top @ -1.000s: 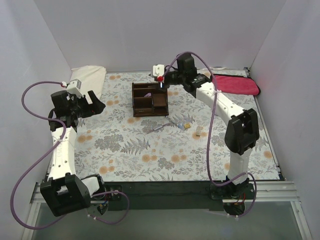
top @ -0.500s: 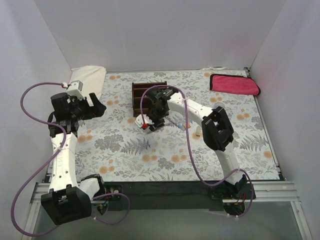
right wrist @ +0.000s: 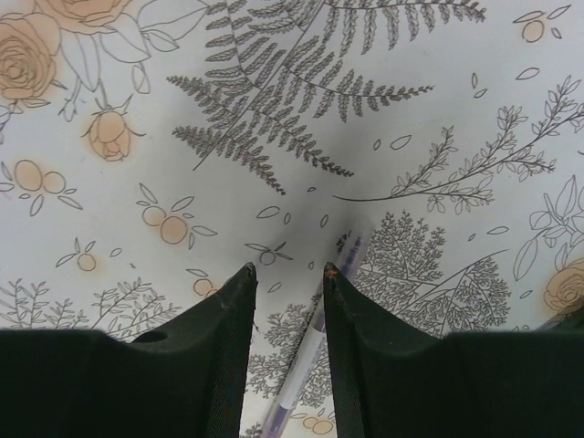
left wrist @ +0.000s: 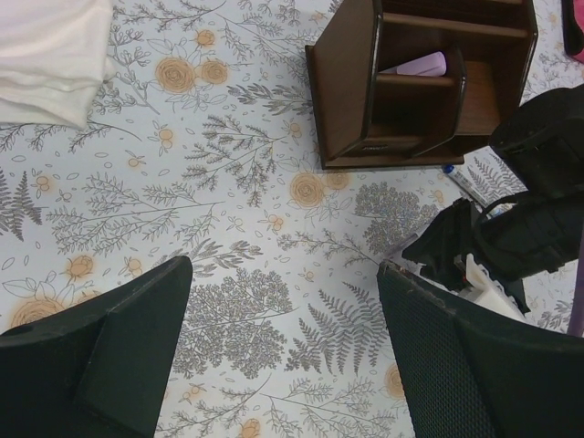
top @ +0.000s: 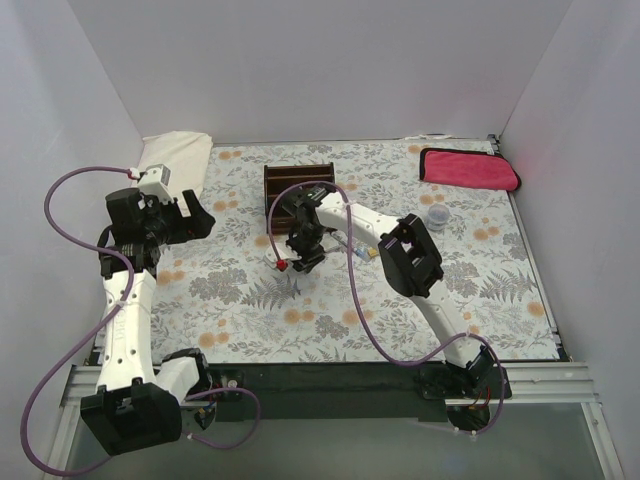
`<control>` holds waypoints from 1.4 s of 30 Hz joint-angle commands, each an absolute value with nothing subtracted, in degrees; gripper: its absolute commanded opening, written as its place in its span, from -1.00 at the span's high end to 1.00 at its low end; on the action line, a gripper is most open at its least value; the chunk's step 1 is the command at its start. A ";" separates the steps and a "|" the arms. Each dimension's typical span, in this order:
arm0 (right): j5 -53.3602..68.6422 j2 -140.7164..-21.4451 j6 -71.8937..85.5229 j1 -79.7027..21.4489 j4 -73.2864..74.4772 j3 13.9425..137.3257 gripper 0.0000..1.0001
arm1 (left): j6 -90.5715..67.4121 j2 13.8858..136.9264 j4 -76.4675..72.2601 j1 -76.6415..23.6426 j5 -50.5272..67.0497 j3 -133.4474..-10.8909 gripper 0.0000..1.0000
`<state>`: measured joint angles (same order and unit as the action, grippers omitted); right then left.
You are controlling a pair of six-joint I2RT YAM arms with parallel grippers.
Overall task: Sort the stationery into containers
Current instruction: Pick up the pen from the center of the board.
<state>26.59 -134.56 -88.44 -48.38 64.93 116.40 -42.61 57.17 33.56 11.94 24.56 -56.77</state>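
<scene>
Left side, the left gripper (left wrist: 283,306) hovers over the floral table (top: 250,320), jaws wide apart. Near the middle, the right gripper (right wrist: 287,272) is down at the table surface, just in front of the organizer (top: 300,188). Its jaws are narrowly apart and straddle a thin pale pen (right wrist: 308,370) lying flat, close against one finger, with no clamp visible. A lilac-pink eraser (left wrist: 415,66) sits in an inner compartment of the organizer. At the far edge: white cloth (top: 175,155) left, magenta cloth (top: 470,168) right.
</scene>
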 commanded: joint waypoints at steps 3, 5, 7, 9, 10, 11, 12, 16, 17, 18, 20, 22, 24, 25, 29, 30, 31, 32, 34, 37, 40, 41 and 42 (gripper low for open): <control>28.21 -136.67 -87.10 -47.90 67.41 123.39 0.21 | -42.19 55.37 35.07 11.69 23.91 -56.95 -0.61; 28.30 -136.76 -87.45 -47.99 67.41 123.75 0.22 | -42.19 55.37 34.89 11.60 23.91 -56.43 -0.61; 27.51 -137.11 -87.45 -47.99 67.41 123.84 0.22 | -42.45 55.37 34.63 11.69 24.08 -56.25 -0.61; 27.25 -137.28 -88.15 -47.81 67.59 123.66 0.24 | -42.63 55.46 34.37 11.60 24.26 -56.25 -0.61; 27.77 -137.11 -88.33 -47.55 67.41 123.49 0.25 | -42.63 55.55 34.37 11.69 24.34 -56.34 -0.61; 27.77 -137.20 -88.24 -47.46 67.41 123.66 0.25 | -42.80 55.63 34.37 11.69 24.26 -56.34 -0.61; 27.51 -137.55 -87.55 -47.37 67.41 123.92 0.25 | -42.72 55.72 34.37 11.60 24.26 -56.25 -0.61; 25.67 -138.95 -85.61 -47.37 67.33 124.28 0.26 | -42.80 55.99 34.28 11.69 24.26 -56.25 -0.61; 25.32 -139.39 -85.00 -47.29 67.41 124.71 0.26 | -43.06 56.16 34.28 11.69 24.43 -56.34 -0.61; 24.96 -140.44 -84.56 -47.29 67.41 124.80 0.26 | -43.15 56.25 34.28 11.60 24.61 -56.42 -0.61; 23.82 -141.59 -82.97 -47.20 67.41 125.85 0.25 | -43.24 56.34 34.28 11.60 24.78 -56.51 -0.61; 22.51 -143.08 -81.40 -47.11 67.41 126.47 0.25 | -43.24 56.42 34.54 11.60 25.22 -56.60 -0.61; 21.02 -144.22 -80.77 -47.11 67.41 126.74 0.25 | -43.24 56.34 34.63 11.69 25.49 -56.86 -0.61; 20.48 -144.49 -80.16 -47.11 67.41 126.56 0.27 | -43.16 56.25 34.80 11.69 25.40 -56.87 -0.61; 18.20 -145.20 -79.45 -47.11 67.94 124.81 0.87 | -43.07 55.99 35.24 11.69 25.49 -57.04 -0.61; 18.02 -144.93 -79.37 -47.02 68.11 123.85 0.91 | -43.07 55.99 35.24 11.69 25.58 -56.95 -0.61; 18.10 -144.41 -79.10 -46.93 68.20 123.40 0.96 | -43.07 55.90 35.07 11.69 25.58 -56.87 -0.61; 18.11 -143.19 -78.32 -47.02 68.29 123.31 0.97 | -42.98 55.81 35.07 11.69 25.66 -56.78 -0.62; 19.94 -139.60 -77.26 -46.76 68.47 123.48 0.97 | -42.98 55.81 34.89 11.69 25.58 -56.69 -0.62; 24.33 -133.28 -75.33 -46.76 68.64 128.30 0.97 | -42.98 55.28 34.10 11.69 24.88 -55.73 -0.62; 30.13 -127.03 -74.97 -46.41 67.16 134.79 0.97 | -43.07 55.02 33.31 11.60 25.05 -55.02 -0.62; 32.67 -125.52 -72.88 -46.15 65.67 135.52 0.97 | -43.15 55.28 33.14 11.69 25.14 -54.93 -0.62; 33.83 -123.85 -71.90 -45.53 63.83 135.53 0.97 | -43.33 55.37 32.70 11.60 25.40 -54.84 -0.62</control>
